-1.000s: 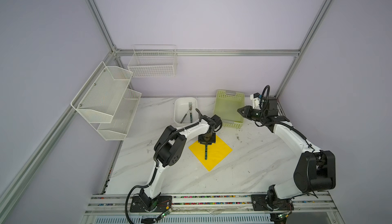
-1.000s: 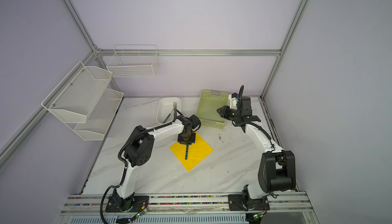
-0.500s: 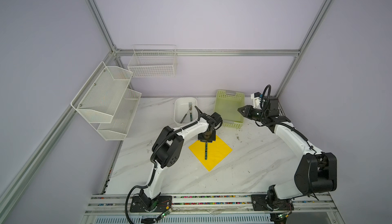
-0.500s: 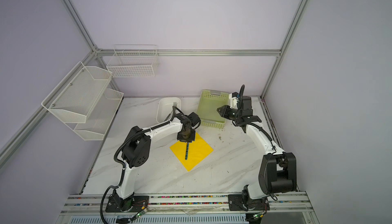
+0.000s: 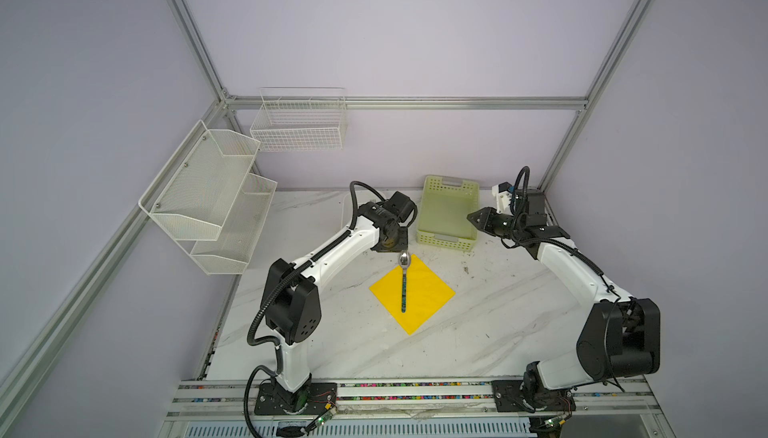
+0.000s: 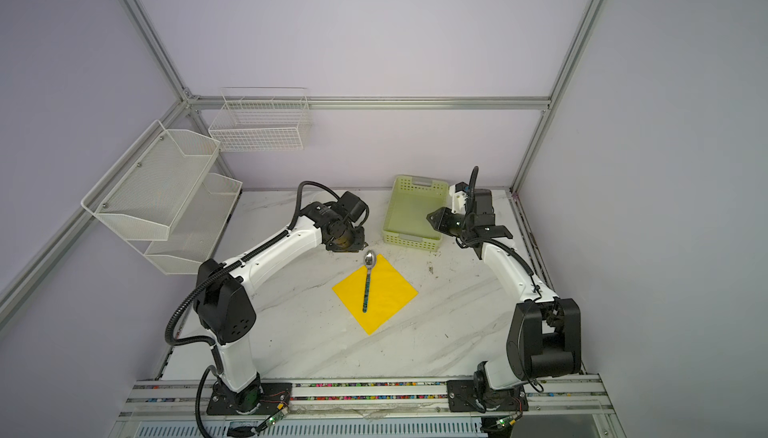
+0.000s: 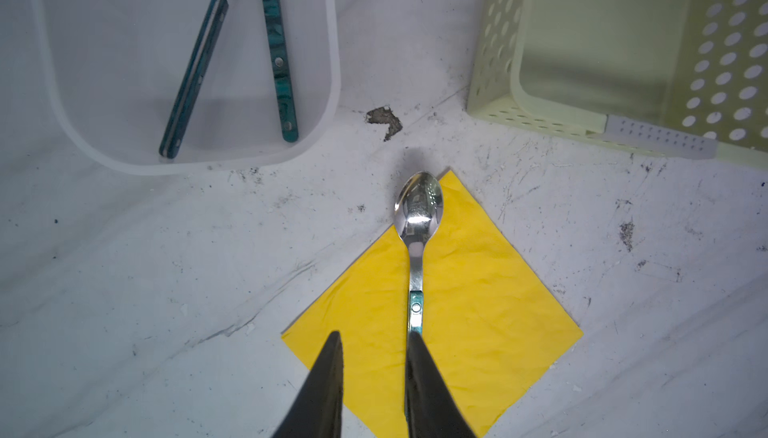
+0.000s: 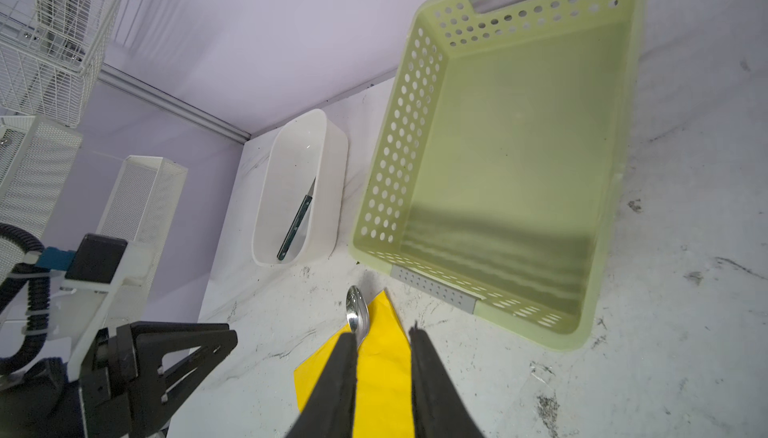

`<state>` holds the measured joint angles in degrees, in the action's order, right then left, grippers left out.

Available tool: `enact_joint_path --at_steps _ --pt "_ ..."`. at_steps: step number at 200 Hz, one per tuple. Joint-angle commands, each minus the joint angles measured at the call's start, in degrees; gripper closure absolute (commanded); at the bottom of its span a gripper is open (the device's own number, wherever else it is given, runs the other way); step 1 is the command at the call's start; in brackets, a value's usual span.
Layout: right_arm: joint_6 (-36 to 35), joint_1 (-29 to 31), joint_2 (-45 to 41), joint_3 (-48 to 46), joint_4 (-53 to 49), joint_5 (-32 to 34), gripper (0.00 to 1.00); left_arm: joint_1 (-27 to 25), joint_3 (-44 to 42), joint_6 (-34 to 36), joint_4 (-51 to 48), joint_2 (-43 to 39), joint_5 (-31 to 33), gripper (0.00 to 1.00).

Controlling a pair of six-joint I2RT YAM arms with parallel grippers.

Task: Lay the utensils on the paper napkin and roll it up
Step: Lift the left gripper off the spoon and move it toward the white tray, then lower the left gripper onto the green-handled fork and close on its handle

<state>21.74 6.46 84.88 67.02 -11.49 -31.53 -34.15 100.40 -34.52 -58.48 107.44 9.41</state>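
1. Spoon (image 5: 403,286) lay flat on the napkin (image 5: 430,297), roughly along its diagonal. The bowl end hung partly off the edge by the far corner, and the handle end sat well inside the near half.
2. The napkin was spread out flat, a bit crinkled and not rolled. It sat mid-bench (image 5: 478,332), turned like a diamond in both top views.
3. The left hand (image 7: 374,336) hung by the napkin's far corner, just beside the spoon bowl in both top views. Its fingers were spread a little and it gripped nothing. In the left wrist view one finger (image 7: 419,373) overlapped the spoon handle, and I couldn't tell if they touched.
4. The right hand (image 8: 381,332) was over by the basket (image 5: 446,240), at its right wall, pointing toward the middle. Its fingers were parted a bit too, with only napkin showing through the gap.
5. The tub (image 7: 328,95) stood behind the napkin, left of the basket. It held a flat utensil (image 7: 277,58) and an on-edge utensil (image 7: 195,70), both with their teal handles toward the napkin. Their heads were cut off in that view, so I couldn't tell which was which.
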Motion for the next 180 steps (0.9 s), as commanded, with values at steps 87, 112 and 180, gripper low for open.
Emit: enact_joint_path --at_steps 87,112,180 --pt "0.96 6.67 4.59 11.32 -6.48 8.51 0.73 14.19 11.14 16.54 0.13 8.5 -2.41 0.74" --pt "1.42 7.51 5.02 12.47 -7.1 9.7 0.73 16.09 14.86 16.95 0.14 12.04 -4.54 0.74" --pt "2.06 8.73 6.17 14.64 -8.38 10.96 0.73 16.57 26.43 10.0 0.46 23.01 -8.23 0.74"
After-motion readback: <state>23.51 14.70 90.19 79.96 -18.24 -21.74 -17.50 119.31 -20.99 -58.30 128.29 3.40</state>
